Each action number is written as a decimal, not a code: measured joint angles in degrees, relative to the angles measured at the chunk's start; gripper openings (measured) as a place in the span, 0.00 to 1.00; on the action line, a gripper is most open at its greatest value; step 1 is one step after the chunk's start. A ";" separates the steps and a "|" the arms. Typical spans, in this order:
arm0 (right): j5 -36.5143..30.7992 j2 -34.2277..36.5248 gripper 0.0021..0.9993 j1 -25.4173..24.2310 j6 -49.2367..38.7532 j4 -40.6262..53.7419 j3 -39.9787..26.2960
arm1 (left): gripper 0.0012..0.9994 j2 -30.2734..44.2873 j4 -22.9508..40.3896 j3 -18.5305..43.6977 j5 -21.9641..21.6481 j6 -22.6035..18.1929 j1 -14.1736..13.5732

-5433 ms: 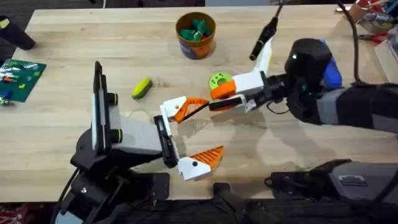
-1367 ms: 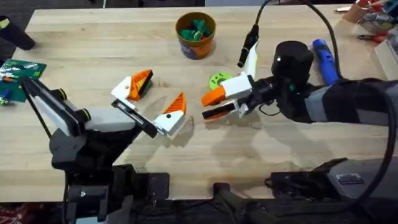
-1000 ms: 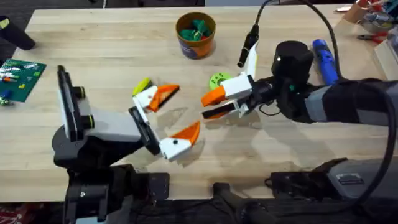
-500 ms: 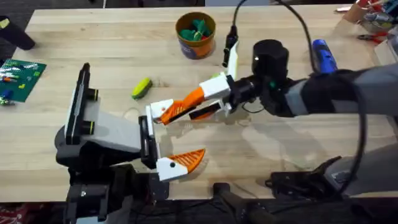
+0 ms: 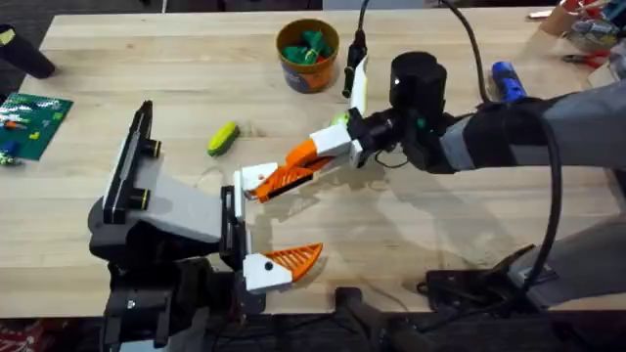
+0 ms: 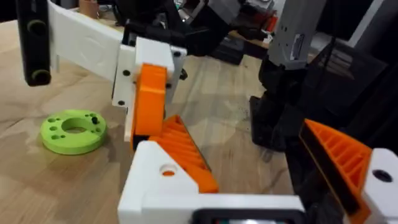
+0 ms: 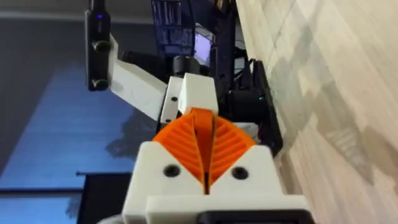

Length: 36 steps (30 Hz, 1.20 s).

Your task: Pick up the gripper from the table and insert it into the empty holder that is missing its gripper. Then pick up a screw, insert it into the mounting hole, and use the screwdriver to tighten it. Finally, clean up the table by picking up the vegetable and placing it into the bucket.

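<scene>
Wood desk [image 5: 147,68] is spreading under both arms, with cluttered room edges showing beyond it. From 7 o'clock the left arm is reaching toward the centre, its left end effector [image 5: 290,217] standing released, fingers wide apart along the holder [image 5: 238,210]. The gripper [image 5: 256,179] is sitting at the holder's far end, just left of the desk's centre, white base against the black bar and orange wedge pointing toward 3 o'clock. The matching finger [image 5: 284,262] is sitting at the near end, toward 6 o'clock.

From 3 o'clock the right arm is stretching across the middle. Its right end effector [image 5: 266,184] is looking clenched, the long orange jaws lying together with only a thin seam between them in the right wrist view, and their tips are touching the gripper [image 7: 198,93]. Whether they are pinching its wedge, I cannot tell. In the left wrist view the gripper [image 6: 168,180] is filling the foreground, with an orange jaw crossing just behind it.

The vegetable [image 5: 223,138] is lying at 10 o'clock, apart from both arms. The bucket [image 5: 308,56] is standing at 12 o'clock with green pieces inside. The screwdriver [image 5: 501,80] is lying at 2 o'clock behind the right arm. A green ring [image 6: 73,130] is lying flat near the jaws.
</scene>
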<state>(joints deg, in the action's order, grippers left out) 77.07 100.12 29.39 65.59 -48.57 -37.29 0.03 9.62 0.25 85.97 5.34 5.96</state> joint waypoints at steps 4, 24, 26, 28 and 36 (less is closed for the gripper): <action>0.16 0.00 0.02 -0.02 0.19 0.02 -0.16 | 0.99 0.02 -0.12 0.00 0.00 0.11 0.00; -13.05 -2.55 0.02 2.87 5.66 -8.15 5.05 | 0.99 0.01 0.33 -0.04 -2.69 1.55 0.93; -16.16 -2.56 0.01 3.87 6.37 -9.53 5.29 | 0.99 0.01 0.05 -0.08 -3.92 1.64 1.35; -19.37 -2.58 0.01 4.98 6.90 -10.14 5.32 | 0.99 0.02 -0.24 -0.11 -5.16 1.87 1.76; -28.11 -3.04 0.01 8.32 7.90 -10.86 5.45 | 0.99 0.02 -0.15 -0.13 -7.87 2.67 2.59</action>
<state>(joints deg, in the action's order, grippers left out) 48.96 97.08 37.71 73.49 -59.44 -31.84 0.05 9.47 0.12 78.10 8.01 8.55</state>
